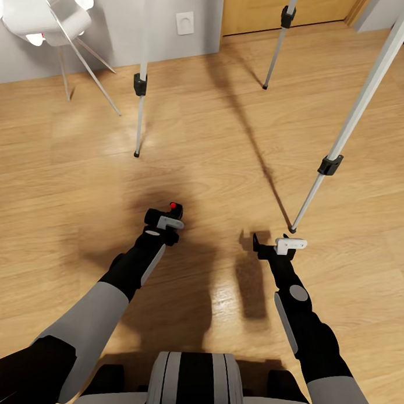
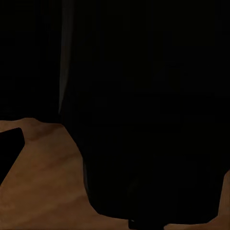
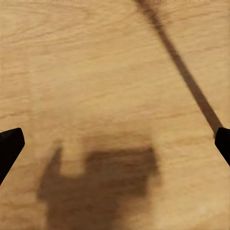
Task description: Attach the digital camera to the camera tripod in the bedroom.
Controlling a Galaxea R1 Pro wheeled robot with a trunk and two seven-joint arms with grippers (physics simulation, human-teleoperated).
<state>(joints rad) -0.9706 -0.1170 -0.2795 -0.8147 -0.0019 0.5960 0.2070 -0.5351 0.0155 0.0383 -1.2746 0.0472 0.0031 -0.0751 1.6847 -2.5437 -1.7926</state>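
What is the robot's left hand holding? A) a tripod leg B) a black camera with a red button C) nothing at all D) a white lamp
B. In the head view, the left gripper is closed around the small black digital camera, whose red button shows on top, and its dark body blocks most of the left wrist view.

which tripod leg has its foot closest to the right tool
The camera tripod leg coming down from the upper right of the head view: its foot lands on the floor just beyond the right tool. The other two legs stand much farther off.
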